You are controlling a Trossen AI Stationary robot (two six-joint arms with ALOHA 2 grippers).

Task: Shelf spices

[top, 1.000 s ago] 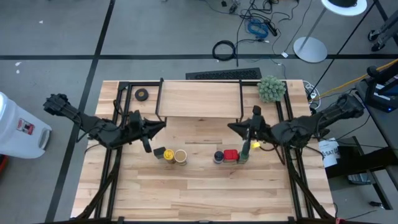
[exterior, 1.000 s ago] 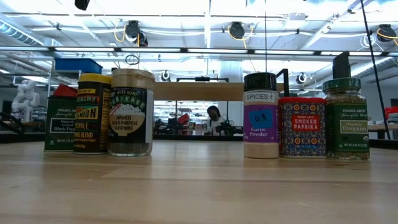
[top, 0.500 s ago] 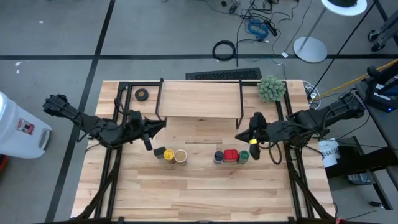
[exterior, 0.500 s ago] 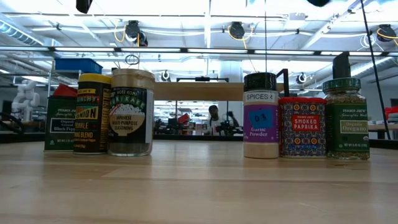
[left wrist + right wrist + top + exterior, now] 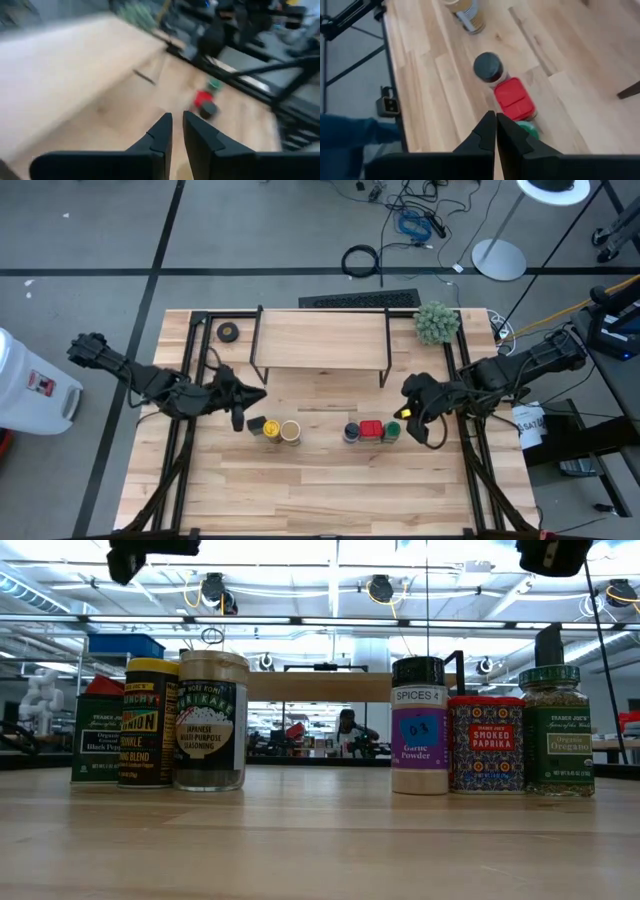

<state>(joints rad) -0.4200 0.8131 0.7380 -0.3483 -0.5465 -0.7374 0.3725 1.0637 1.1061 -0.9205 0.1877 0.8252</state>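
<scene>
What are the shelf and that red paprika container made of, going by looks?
The shelf seems to have a light wooden top, pale with faint grain and a matte finish, on thin black legs that look like metal rod. The red paprika container looks like a printed metal tin: square-sided, with a slight sheen and a patterned label, though coated cardboard cannot be ruled out.

Six spices (image 5: 320,430) stood upright in a row mid-table, in front of the empty wooden-topped shelf (image 5: 320,340) near the back edge.
</scene>
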